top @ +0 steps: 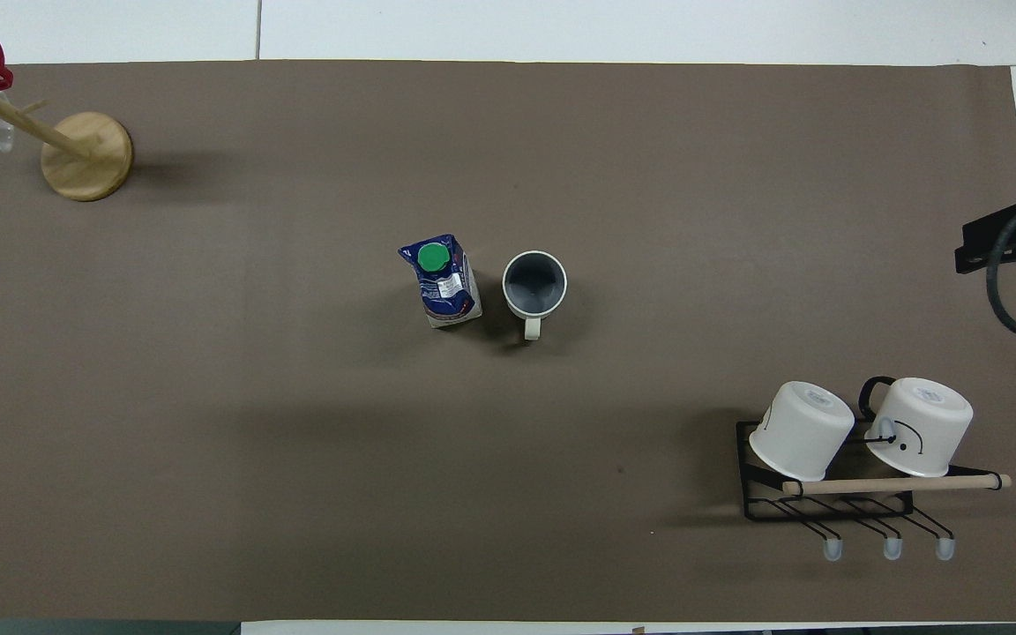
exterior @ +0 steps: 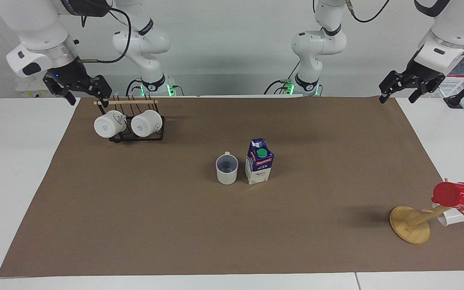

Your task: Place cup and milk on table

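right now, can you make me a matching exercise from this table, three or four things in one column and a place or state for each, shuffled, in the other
Things:
1. cup
2. milk
3. red cup
4. two white mugs

Places or states:
A. hung on the wooden mug tree
B. upright on the brown paper, green cap on top
C. tipped on the black wire rack
D. upright, open mouth up, beside the carton

Pairs: 1-D, 2-B, 3-A, 4-C

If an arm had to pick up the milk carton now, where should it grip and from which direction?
Probably the flat side walls of the milk, coming from above: it stands upright, and the cup beside it toward the right arm's end stands apart, leaving only a narrow gap for a finger.
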Motion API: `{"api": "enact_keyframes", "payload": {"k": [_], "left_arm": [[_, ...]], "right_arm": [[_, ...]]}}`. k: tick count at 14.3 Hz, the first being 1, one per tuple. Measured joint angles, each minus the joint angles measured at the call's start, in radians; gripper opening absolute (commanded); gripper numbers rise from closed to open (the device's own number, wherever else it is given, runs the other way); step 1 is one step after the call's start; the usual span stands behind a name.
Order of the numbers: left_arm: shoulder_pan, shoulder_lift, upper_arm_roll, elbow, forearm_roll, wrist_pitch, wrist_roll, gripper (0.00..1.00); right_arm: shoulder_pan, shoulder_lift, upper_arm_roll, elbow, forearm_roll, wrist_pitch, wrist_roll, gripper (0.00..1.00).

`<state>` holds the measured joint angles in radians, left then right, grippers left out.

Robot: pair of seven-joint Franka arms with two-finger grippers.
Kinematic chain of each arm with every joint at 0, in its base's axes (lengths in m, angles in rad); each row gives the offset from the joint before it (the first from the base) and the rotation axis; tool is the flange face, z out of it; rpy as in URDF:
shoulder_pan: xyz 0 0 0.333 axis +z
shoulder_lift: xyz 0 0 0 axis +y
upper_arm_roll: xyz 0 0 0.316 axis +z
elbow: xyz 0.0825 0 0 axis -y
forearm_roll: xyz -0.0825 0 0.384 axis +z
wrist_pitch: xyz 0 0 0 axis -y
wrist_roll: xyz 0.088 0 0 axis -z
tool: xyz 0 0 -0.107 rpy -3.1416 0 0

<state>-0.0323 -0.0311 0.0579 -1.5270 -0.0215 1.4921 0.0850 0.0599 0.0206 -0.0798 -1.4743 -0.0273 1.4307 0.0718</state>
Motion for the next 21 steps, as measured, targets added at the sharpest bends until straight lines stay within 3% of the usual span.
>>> {"api": "enact_keyframes", "payload": {"k": [21], "left_arm": [[0.0, 0.0, -0.001, 0.0, 0.0, -0.002, 0.0, 1.0]], "right_arm": [[0.0, 0.0, -0.001, -0.002, 0.0, -0.005, -0.059, 1.0]]}}
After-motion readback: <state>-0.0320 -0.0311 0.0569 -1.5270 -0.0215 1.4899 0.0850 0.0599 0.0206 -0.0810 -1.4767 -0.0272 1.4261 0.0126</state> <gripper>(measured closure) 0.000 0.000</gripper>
